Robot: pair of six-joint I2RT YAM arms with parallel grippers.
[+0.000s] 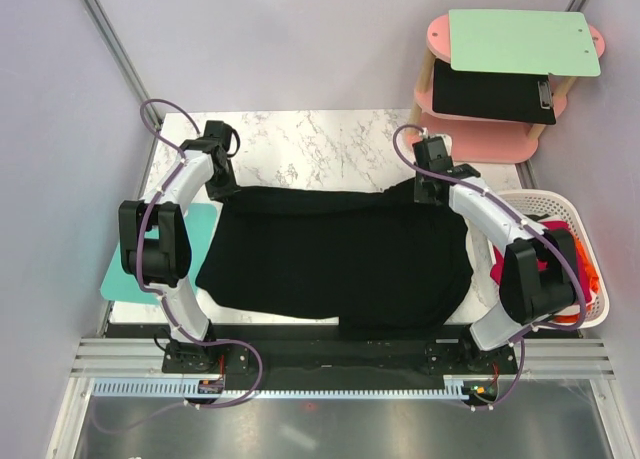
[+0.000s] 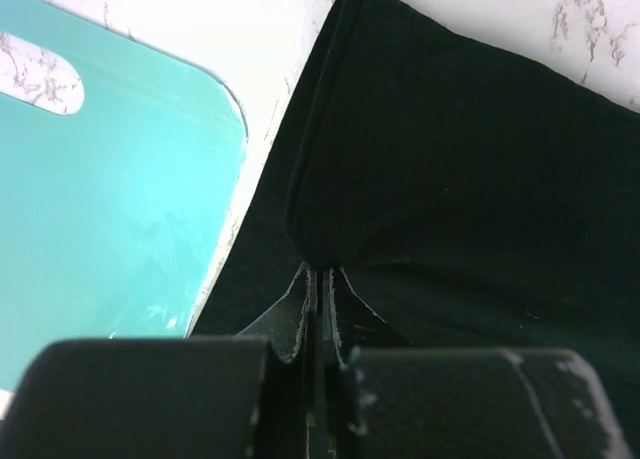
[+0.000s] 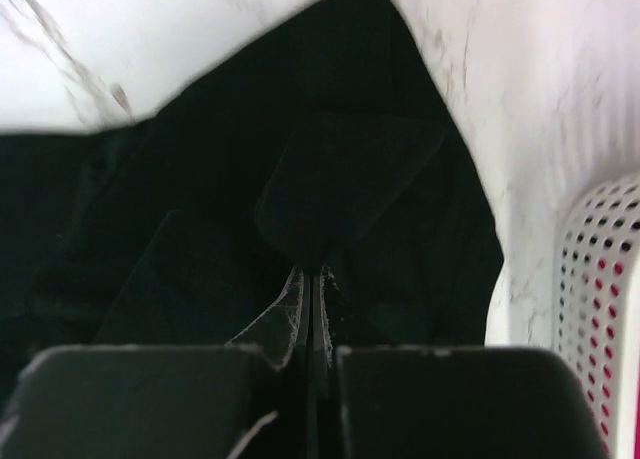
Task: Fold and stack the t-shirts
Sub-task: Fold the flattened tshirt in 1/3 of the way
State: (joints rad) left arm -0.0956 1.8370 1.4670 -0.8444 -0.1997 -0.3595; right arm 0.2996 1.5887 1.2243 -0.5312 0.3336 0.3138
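Black t-shirt (image 1: 340, 264) lies spread across the centre of the bench (image 1: 300, 144). The left claw (image 1: 224, 187) is closed on its edge at 10 o'clock, and the right claw (image 1: 428, 191) is closed on it at 2 o'clock. At 3 o'clock, a basket (image 1: 540, 197) holds red cloth (image 1: 497, 271) and orange cloth (image 1: 592, 277), largely hidden behind the right arm (image 1: 490, 214).

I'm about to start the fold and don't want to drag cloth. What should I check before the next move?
1. Left gripper pinches black shirt's far edge: ok.
2. Right gripper pinches the same edge: ok.
3. Shirt spread flat: cannot tell; black hides wrinkles.
4. Shirt clear of cutting board: cannot tell; their edges meet.
5. Red shirt out of the way in basket: ok.
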